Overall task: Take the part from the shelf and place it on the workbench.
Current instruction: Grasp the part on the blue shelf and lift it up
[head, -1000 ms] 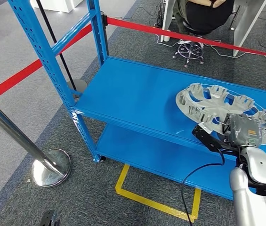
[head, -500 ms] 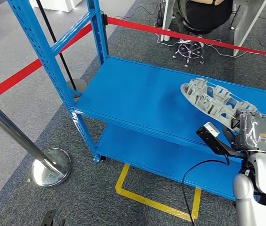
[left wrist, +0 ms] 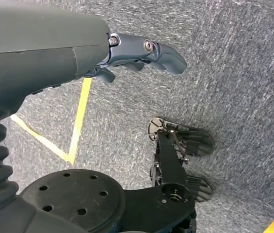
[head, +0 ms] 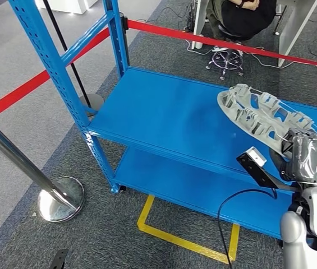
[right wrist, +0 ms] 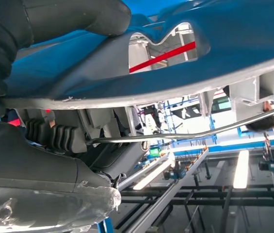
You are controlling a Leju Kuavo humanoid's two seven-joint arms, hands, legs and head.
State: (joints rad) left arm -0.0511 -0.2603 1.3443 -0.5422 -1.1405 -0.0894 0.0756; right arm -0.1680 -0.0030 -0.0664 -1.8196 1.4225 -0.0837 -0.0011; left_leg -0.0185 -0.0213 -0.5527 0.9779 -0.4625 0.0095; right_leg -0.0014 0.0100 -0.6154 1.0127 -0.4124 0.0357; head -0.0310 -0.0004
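head view: a grey round part, ribbed and full of cut-outs, is held tilted above the right end of the blue shelf, its near edge gripped by the right hand. the far edge of the part is raised off the shelf board, and whether any of it touches the board cannot be told. from the right wrist view the rim of the part is seen clamped between the thick thumb and the fingers of the right hand. in the left wrist view the left hand is seen over grey carpet, its fingers stretched out and nothing held in them. a red barrier tape is strung behind the shelf, and a chrome post base is set on the floor at the left.
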